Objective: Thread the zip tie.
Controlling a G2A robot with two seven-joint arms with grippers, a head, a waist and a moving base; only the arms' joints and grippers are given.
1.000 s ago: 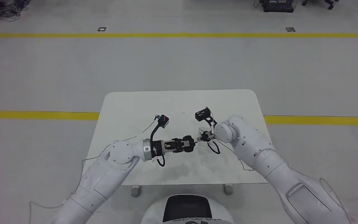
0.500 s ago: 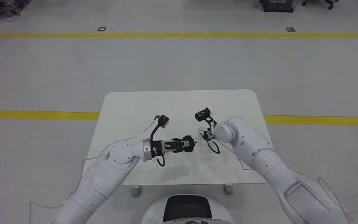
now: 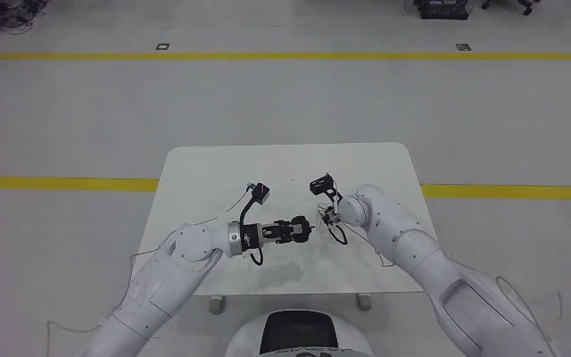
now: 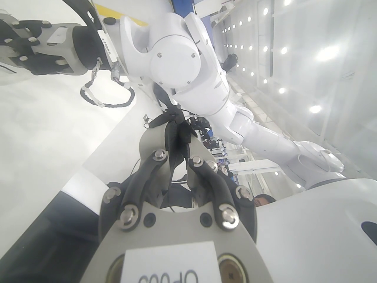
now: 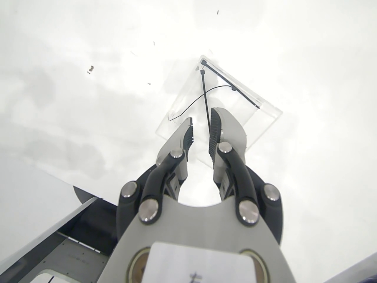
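- Black plastic zip tie [image 4: 173, 116]: pinched between the closed fingers of the left gripper [image 4: 176, 132], its end poking out past the fingertips.
- Progress: no tail seen through a head, so I judge the threading is not yet done.
- Fingers of the right gripper [image 5: 201, 125]: partly open, holding nothing.
- Clear square plastic tray [image 5: 265, 116], just beyond those fingertips: three loose ties [image 5: 229, 85], none looped.

The white rectangular worktop [image 3: 205, 178] stands on a pale grey floor [image 3: 89, 116] crossed by two yellow stripes [image 3: 268, 56]. The left hand [image 4: 176, 128] and right hand [image 5: 201, 120] are grey metal with black pads, ribbed on the right one. The thin plastic zip tie [image 4: 156, 122] in the left hand is black, as are the zip ties [image 5: 205, 95] in the clear, colourless square tray [image 5: 259, 119].
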